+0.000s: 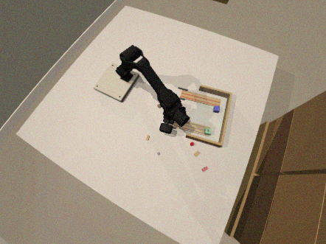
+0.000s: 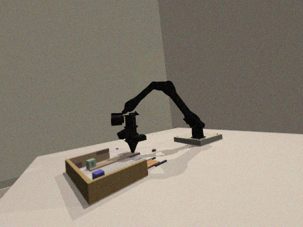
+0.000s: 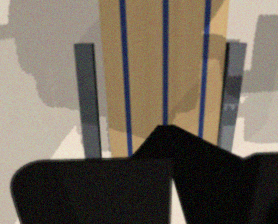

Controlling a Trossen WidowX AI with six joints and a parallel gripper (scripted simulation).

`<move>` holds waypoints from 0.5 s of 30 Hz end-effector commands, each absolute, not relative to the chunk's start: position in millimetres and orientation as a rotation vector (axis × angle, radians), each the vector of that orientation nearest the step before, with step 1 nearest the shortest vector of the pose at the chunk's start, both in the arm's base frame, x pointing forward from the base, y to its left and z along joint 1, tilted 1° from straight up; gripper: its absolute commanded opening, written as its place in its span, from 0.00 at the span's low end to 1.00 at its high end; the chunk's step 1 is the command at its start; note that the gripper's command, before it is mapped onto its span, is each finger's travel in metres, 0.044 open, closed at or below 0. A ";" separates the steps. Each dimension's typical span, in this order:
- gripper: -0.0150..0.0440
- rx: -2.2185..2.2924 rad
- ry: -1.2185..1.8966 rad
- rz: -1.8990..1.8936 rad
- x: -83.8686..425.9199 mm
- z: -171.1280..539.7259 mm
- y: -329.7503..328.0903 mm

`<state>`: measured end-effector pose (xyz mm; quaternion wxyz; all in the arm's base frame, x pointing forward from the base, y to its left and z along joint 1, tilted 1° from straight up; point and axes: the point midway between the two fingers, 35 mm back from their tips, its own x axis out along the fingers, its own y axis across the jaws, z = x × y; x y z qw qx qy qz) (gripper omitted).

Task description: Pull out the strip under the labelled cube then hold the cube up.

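Observation:
The green cube (image 1: pixel 208 131) (image 2: pixel 91 163) bears a dark mark and rests on the far end of a tan strip (image 1: pixel 197 128) (image 2: pixel 113 161) (image 3: pixel 145 60). That strip has blue lines in the wrist view, with a dark bar (image 3: pixel 87 100) on its left and another dark bar (image 3: pixel 233 95) on its right. My gripper (image 2: pixel 133 151) (image 3: pixel 165 133) is shut on the strip and is drawing it out. Its tips are over the strip's near end, between the two bars. In the top view the arm hides the tips.
A wooden-walled tray (image 1: pixel 226 119) (image 2: pixel 118 184) surrounds the strips, open towards the arm. A blue cube (image 1: pixel 217 109) (image 2: pixel 98 174) sits by a red-lined strip (image 1: pixel 199 98). Outside lie a red ball (image 1: pixel 192 144), a tan block (image 1: pixel 197 153) and a pink block (image 1: pixel 204 169).

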<state>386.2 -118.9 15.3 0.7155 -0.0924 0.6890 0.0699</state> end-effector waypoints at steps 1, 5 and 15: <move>0.25 -0.196 1.547 0.160 373.7 9.0 -120.9; 0.25 -0.196 1.547 0.160 367.8 8.6 -122.2; 0.25 -0.196 1.549 0.160 353.4 7.6 -125.3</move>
